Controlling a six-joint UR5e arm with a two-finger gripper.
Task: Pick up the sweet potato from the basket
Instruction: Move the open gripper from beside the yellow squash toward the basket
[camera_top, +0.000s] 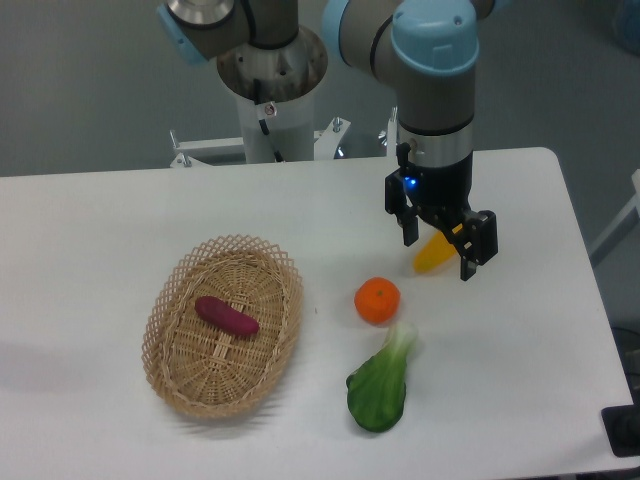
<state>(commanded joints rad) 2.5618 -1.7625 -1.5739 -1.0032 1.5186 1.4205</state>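
The sweet potato (226, 316) is a small reddish-purple tuber lying inside the oval wicker basket (165, 345) at the left front of the table. My gripper (439, 254) hangs over the table to the right of the basket, well away from it. Its two black fingers are spread apart and nothing is held between them. A yellow elongated vegetable (434, 252) lies on the table behind the fingers, partly hidden by them.
A round orange (377, 300) sits between the basket and the gripper. A green leafy vegetable (382, 385) lies in front of the orange. The arm's base stands at the table's back edge.
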